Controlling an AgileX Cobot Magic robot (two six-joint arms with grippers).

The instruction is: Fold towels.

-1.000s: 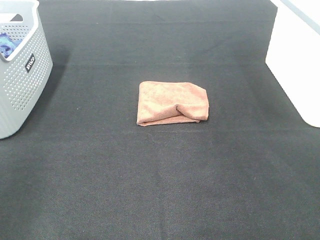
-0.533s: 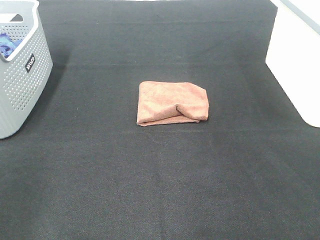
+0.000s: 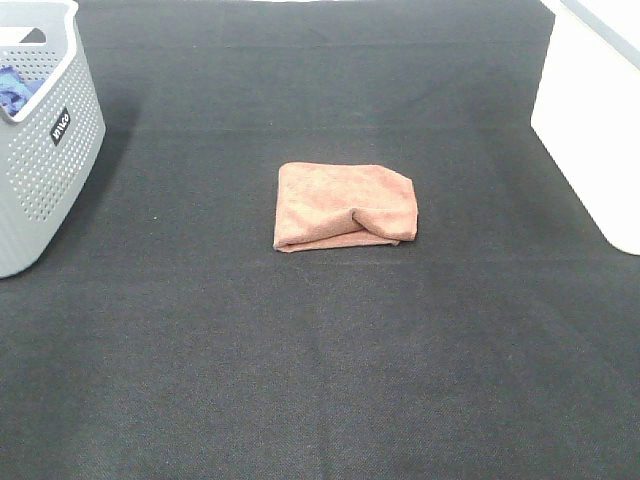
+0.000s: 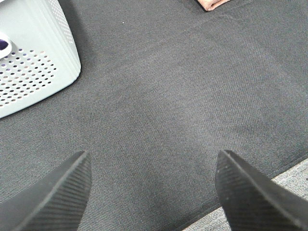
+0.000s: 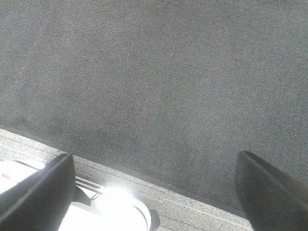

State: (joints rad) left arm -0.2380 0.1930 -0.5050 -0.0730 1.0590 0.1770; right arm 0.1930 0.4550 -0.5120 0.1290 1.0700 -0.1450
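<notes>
The towel was seen folded at the middle of the black mat, the grey basket at ten o'clock. The left gripper and right gripper were held spread wide over bare mat, nothing between the fingers.

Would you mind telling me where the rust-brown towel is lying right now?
In the exterior high view the towel lies folded near the middle of the black mat, apart from the grey basket at the left edge and the white bin at the right.
</notes>
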